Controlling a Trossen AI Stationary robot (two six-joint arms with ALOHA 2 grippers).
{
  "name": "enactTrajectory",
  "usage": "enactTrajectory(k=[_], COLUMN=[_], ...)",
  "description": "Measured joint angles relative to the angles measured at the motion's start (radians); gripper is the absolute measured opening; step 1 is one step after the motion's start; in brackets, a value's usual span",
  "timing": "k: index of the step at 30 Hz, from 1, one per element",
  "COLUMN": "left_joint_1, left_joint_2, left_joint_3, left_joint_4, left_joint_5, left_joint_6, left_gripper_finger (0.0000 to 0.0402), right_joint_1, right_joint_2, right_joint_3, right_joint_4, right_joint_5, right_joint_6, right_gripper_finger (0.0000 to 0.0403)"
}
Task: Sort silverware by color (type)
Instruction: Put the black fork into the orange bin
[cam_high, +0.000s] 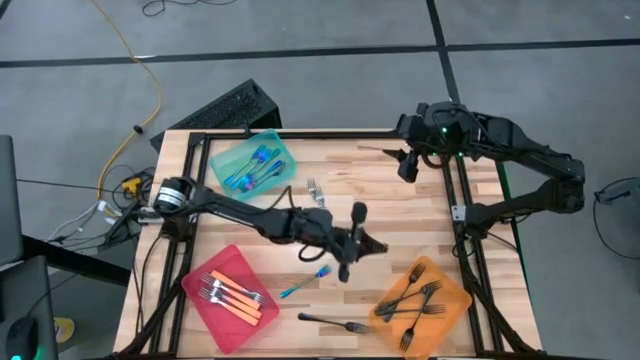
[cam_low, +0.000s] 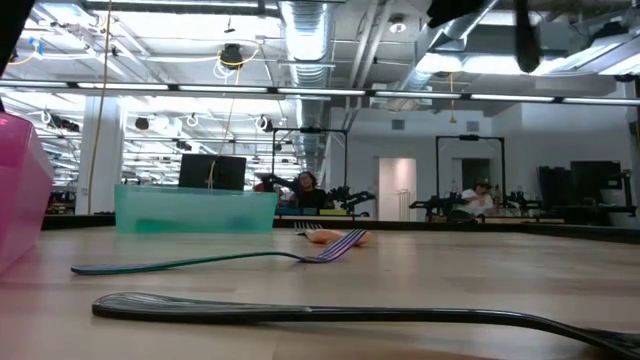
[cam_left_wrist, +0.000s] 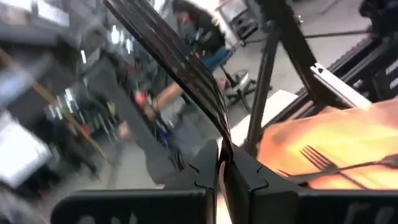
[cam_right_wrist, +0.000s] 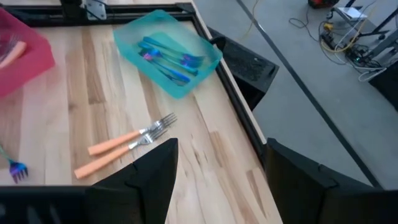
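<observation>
Nearest, a slim all-black fork (cam_low: 350, 313) lies on the wooden bench (cam_high: 400, 190) beside the orange translucent tray (cam_high: 452, 300); left fingers (cam_left_wrist: 239, 171) pinch another black fork (cam_left_wrist: 180, 62) above it; right fingers (cam_right_wrist: 149, 171) gape, empty.

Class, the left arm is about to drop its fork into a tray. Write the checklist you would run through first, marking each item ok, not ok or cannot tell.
1. Left gripper shut on the black fork: ok.
2. Fork matches the orange tray, which holds black forks: ok.
3. Left gripper already above the orange tray: not ok, it hangs over bare table beside it.
4. Right gripper open and parked at the far right edge, out of the way: ok.
5. All forks sorted: not ok, a blue fork, another black fork and two orange forks lie loose.
</observation>
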Motion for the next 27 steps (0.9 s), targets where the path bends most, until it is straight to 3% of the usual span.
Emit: enactTrajectory(k=[5,11,21,27], left_joint_1=[-0.036,-0.047,-0.064,-0.087], left_joint_2=[0.075,0.215,0.451,0.508], left_joint_3=[0.003,0.050,0.476,0.553], left_joint_4=[0.154,0.424,0.038,-0.045], left_joint_5=[0.040,0.066,0.068,0.129], left_joint_6=[0.269,0.355,0.386,0.468], left_gripper_finger=[0.0000,0.0000,0.0000,0.0000], right_joint_1=[-0.005,-0.005,0.002,0.033], right_joint_2=[-0.008,-0.001,-0.001,-0.001], right_joint_3=[0.000,0.000,0.000,0.000], right_joint_4=[-0.012,-0.013,-0.029,-0.061], right_joint_5=[0.000,0.000,-0.003,-0.004], right_joint_6=[0.005,0.016,0.087,0.099], right_gripper_finger=[0.0255,0.0255,0.0255,0.0255])
